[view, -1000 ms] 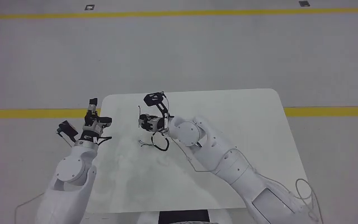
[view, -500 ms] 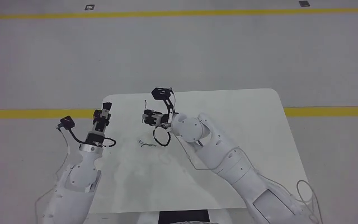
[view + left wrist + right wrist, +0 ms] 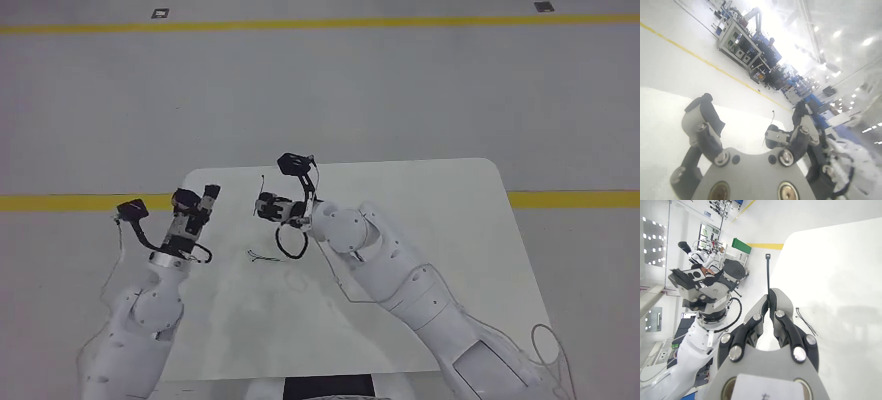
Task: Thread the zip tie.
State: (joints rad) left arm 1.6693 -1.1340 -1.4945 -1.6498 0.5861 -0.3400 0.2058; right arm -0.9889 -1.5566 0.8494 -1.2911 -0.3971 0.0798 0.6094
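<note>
White bench (image 3: 450, 250) on pale floor, yellow floor line running behind it.

Left claw (image 3: 198, 192) hangs over the left edge of the bench. Its fingers are spread wide and nothing is between them, as the left wrist view (image 3: 753, 113) confirms.

Just to its right, the right claw (image 3: 769, 298) is pinched narrow on the zip tie (image 3: 768, 275). The strap stands out straight beyond the fingertips, head end free and clear of the bench.

Three loose ties (image 3: 262, 258) lie flat on the bench, near side of the right claw.

Step, as judged: tie picked up and presented, threading not yet begun. The next move probably calls for the left claw to close on the free head end. The slot must then be lined up squarely with the tail, since the strap is thin and flexes easily.
</note>
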